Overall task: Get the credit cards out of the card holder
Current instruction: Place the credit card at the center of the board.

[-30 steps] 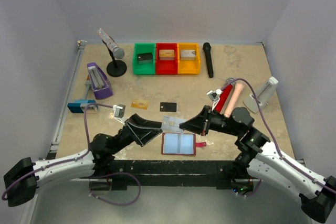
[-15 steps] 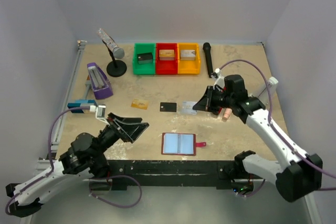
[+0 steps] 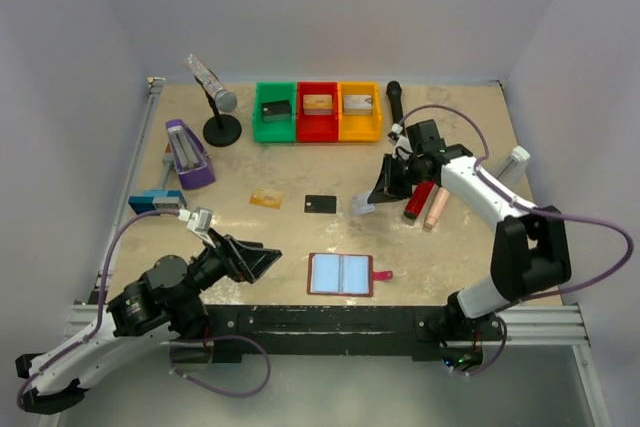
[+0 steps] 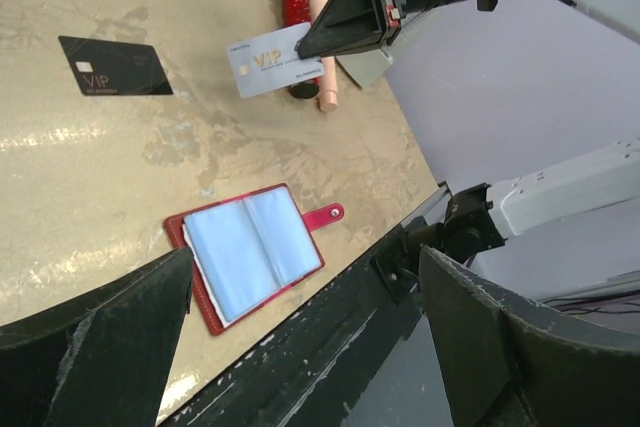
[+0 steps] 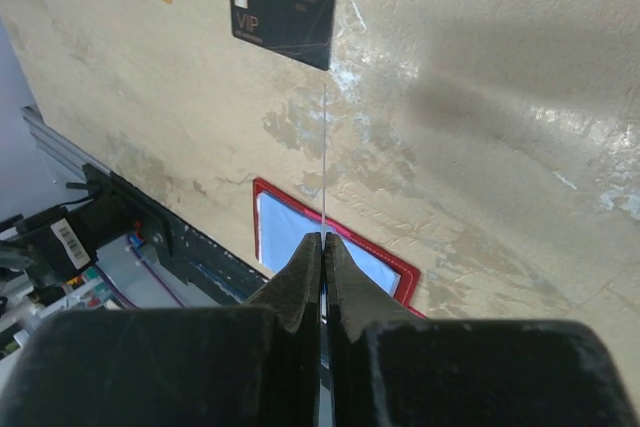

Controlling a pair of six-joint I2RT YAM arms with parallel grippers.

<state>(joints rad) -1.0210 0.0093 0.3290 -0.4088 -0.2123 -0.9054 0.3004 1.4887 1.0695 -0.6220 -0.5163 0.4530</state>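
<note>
Near the front edge of the table point(image 3: 280, 162), the card holder point(image 3: 340, 274) lies open and flat, its light blue pockets facing up and its red tab strap point(image 3: 382, 274) pointing right. Farther back, the right gripper point(image 3: 374, 197) is clamped on one edge of the silver-grey card point(image 3: 362, 206), which juts from the fingertips, well apart from the card holder and just right of the black card point(image 3: 320, 204). The black card and the gold-tan card point(image 3: 266, 199) lie flat on the table side by side, both outside the card holder. The left gripper point(image 3: 258, 257) hovers to the left of the card holder with its jaws spread wide, grasping nothing.
</note>
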